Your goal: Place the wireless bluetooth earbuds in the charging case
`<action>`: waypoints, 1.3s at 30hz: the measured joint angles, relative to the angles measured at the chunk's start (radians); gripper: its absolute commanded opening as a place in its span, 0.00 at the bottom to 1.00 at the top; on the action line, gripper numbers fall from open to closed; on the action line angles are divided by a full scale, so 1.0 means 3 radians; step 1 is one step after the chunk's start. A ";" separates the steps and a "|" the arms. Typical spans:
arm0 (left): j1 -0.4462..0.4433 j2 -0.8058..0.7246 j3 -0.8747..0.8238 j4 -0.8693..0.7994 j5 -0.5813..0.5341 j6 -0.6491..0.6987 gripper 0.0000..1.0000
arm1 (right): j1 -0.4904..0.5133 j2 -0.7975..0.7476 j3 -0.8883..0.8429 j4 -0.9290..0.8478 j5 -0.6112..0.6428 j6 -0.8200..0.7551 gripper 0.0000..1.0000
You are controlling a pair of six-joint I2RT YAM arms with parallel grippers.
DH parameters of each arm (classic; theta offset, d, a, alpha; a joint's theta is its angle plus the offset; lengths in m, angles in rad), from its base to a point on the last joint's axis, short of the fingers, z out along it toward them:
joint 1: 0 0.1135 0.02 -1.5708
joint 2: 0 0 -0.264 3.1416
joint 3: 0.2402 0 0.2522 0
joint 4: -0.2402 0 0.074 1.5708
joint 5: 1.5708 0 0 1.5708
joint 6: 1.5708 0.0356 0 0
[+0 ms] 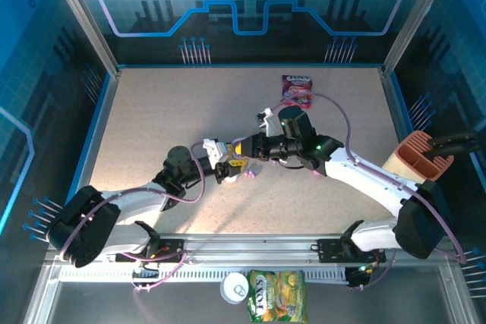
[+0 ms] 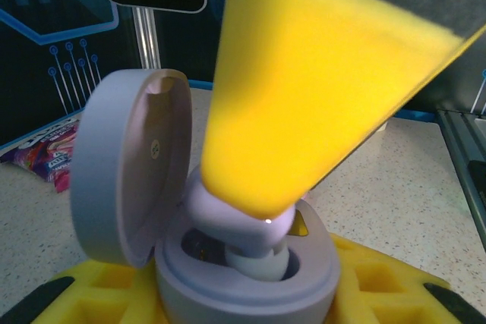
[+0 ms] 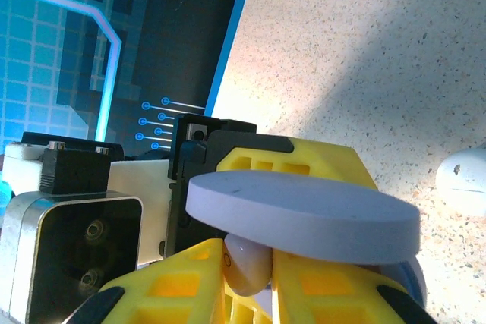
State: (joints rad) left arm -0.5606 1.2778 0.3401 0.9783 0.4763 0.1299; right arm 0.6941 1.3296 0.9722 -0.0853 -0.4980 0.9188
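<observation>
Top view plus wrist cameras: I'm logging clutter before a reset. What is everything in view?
case: 1, lavender, open, in left gripper
earbuds: several, one pale lavender, in right gripper, at case's well, others on table
white case: 1, white, on table
packet: 1, pink, table's far side
cup: 1, orange, table's right edge
can: 1, silver, nearest edge
bag: 1, green-yellow, beside can
left gripper: yellow fingers, holding case
right gripper: yellow fingers, holding earbud

**Across the table [image 1: 152, 127]**

The charging case [image 2: 250, 286] sits in the left gripper [image 2: 247, 297] over the table's middle. An earbud [image 2: 257, 252] stands in its well, held by the right gripper [image 3: 247, 282]. A packet [image 1: 297, 89] lies near the far edge, a holder [image 1: 416, 158] at the right edge, and a can [image 1: 237, 287] and bag [image 1: 278, 295] before the near edge.
</observation>
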 measured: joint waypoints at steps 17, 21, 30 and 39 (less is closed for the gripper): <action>-0.0006 0.0067 0.0000 0.0080 -0.0029 -0.0153 0.32 | 0.0046 -0.0065 0.0146 -0.0429 0.0340 -0.0281 0.40; -0.0006 0.0066 0.0000 0.0153 -0.0037 -0.0165 0.32 | 0.0046 -0.0164 0.0159 -0.0543 0.0421 -0.0362 0.44; 0.0036 0.0066 -0.0033 0.0333 -0.0233 -0.0187 0.32 | -0.0081 -0.0874 -0.0139 -0.0563 0.0690 -0.0643 0.46; 0.0187 -0.0113 -0.0221 0.0413 -0.0252 -0.0342 0.32 | -0.0607 -0.0701 -0.0781 -0.0640 0.1115 -0.0596 0.45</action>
State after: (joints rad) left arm -0.5045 1.2438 0.2737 1.1023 0.4007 0.0273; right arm 0.5121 1.1194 0.7380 -0.2771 -0.1635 0.7399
